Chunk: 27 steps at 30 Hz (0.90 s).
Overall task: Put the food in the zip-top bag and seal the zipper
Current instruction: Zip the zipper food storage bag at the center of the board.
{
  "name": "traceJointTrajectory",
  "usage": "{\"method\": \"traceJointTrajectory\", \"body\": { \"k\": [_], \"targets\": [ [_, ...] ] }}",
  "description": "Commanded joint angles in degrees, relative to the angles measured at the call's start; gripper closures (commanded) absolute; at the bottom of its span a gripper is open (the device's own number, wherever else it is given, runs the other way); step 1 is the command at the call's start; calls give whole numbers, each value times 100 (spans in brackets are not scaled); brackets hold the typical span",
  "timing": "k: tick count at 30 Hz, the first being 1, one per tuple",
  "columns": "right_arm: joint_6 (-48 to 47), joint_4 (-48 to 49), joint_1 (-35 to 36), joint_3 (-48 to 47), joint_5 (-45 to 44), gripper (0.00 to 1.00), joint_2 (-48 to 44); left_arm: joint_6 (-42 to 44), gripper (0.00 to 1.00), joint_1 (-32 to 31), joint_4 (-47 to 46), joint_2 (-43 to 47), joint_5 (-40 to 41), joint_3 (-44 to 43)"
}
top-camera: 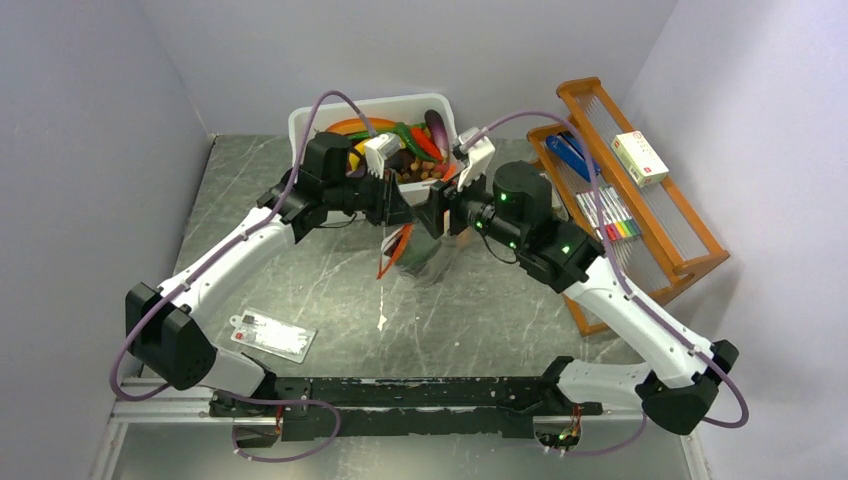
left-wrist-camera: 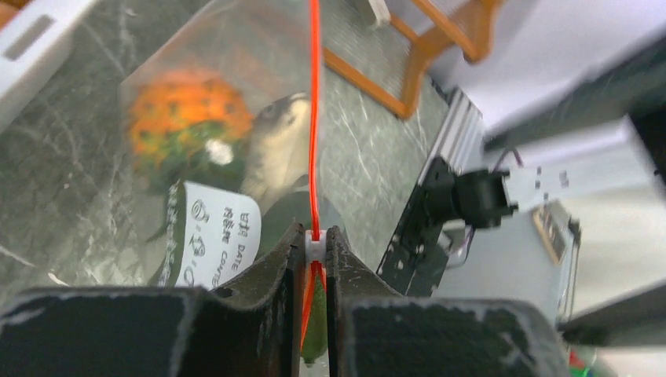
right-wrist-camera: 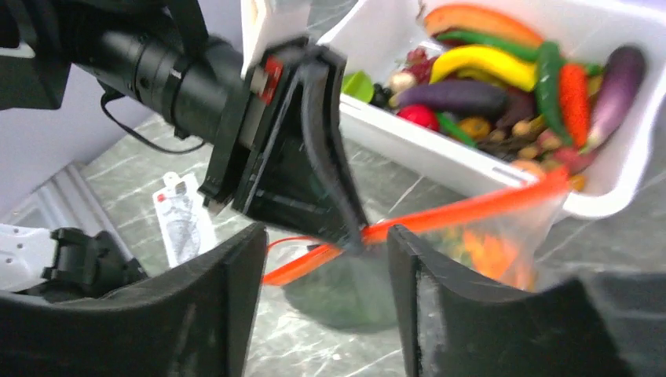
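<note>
The zip-top bag (left-wrist-camera: 236, 63) hangs from our left gripper (left-wrist-camera: 315, 239). Its jaws are clenched partway along the zipper (left-wrist-camera: 315, 118), and the orange-red strip runs straight out from the fingertips. Inside the bag, just beyond those fingertips, we see the orange pineapple (left-wrist-camera: 184, 118), with the white label (left-wrist-camera: 212, 243) nearer the jaws.

Our right gripper (right-wrist-camera: 322, 267) faces the left one and is released, with its jaws spread and grasping nothing. The zipper crosses the gap between its fingers; we cannot tell whether it touches either one.

Beyond both grippers stands a white tub (right-wrist-camera: 440, 157) heaped with toy fruits and vegetables (right-wrist-camera: 479, 63). Back toward the left arm's base a white card (top-camera: 272, 333) lies flat on the table (top-camera: 500, 310). Outward of the right arm a wooden rack (top-camera: 690, 250) stands against the wall.
</note>
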<state>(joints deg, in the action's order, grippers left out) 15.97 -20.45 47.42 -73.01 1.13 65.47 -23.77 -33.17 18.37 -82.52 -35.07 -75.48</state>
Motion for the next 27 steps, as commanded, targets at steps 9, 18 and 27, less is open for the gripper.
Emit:
{"method": "traceJointTrajectory", "body": {
  "k": [9, 18, 27],
  "targets": [
    [-4982, -1626, -141, -723, 1736, 22, 150, 2527, 93, -30, 1159, 290, -1565, -454],
    [-5328, -1109, -411, 157, 2561, 19, 71, 3258, 93, -31, 918, 614, -2196, -118],
    [-5718, -1671, -500, -517, 3346, 22, 844, 3960, 93, -31, 1165, 621, -2360, -162]
  ]
}}
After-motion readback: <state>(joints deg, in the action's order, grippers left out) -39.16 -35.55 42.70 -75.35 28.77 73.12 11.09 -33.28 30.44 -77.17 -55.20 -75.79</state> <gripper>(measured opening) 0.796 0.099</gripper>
